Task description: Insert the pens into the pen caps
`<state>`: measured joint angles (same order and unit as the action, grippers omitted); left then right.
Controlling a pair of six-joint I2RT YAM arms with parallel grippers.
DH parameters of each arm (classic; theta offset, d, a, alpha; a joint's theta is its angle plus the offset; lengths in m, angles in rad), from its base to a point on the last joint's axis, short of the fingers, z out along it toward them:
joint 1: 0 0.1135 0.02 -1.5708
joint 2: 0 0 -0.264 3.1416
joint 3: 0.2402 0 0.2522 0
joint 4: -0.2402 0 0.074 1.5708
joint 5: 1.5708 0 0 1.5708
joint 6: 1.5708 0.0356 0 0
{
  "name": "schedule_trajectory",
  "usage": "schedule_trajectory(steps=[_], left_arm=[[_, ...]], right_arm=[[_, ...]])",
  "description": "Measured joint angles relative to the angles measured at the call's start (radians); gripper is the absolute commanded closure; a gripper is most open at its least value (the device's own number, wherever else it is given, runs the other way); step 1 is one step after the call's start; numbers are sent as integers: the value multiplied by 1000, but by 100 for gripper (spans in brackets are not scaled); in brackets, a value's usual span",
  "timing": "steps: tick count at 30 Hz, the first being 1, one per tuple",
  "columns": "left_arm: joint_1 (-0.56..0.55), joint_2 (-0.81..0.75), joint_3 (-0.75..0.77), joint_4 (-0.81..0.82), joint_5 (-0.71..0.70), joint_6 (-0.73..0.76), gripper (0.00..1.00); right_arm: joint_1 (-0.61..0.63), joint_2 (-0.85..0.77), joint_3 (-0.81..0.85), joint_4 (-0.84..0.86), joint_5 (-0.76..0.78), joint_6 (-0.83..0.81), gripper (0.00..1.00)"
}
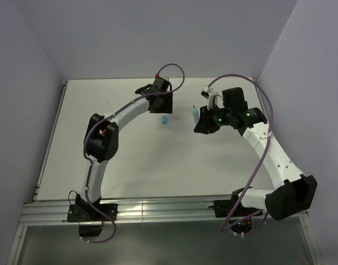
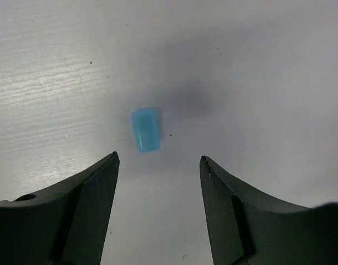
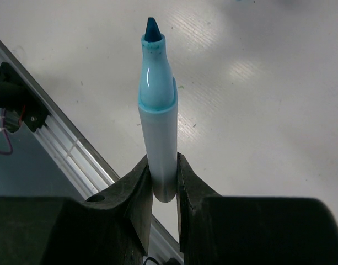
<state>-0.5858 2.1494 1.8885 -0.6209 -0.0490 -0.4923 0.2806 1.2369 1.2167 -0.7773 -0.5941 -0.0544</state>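
Note:
A small light blue pen cap (image 2: 145,130) lies on its side on the white table (image 2: 268,83). It sits just beyond the fingertips of my left gripper (image 2: 159,157), a little left of the middle of the gap. That gripper is open and touches nothing. From above, the pen cap (image 1: 165,120) is just below the left gripper (image 1: 159,109). My right gripper (image 3: 162,160) is shut on the rear of a pen (image 3: 157,127) with a white barrel and a light blue nose and tip. In the top view the pen (image 1: 194,114) juts left from the right gripper (image 1: 198,120), to the right of the cap.
An aluminium rail (image 1: 157,210) runs along the table's near edge and carries both arm bases; it also shows in the right wrist view as a rail (image 3: 64,149). Grey walls close off the left, back and right. Purple cables (image 1: 174,69) loop above both wrists.

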Motion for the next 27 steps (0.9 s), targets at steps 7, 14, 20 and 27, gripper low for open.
schedule_trajectory(steps=[7,14,20,27], left_arm=[[-47,151,93,-44,-168,10,38],[-53,232,119,-51,-237,28,41],[-50,244,158,-50,-238,35,42],[-50,262,162,-61,-236,34,51]], right_arm=[[-2,0,-1,-6,-10,-15,100],[-3,0,-18,-12,-23,-18,100],[-4,0,-19,-13,-29,-18,100],[-4,0,-19,-13,-35,-18,100]])
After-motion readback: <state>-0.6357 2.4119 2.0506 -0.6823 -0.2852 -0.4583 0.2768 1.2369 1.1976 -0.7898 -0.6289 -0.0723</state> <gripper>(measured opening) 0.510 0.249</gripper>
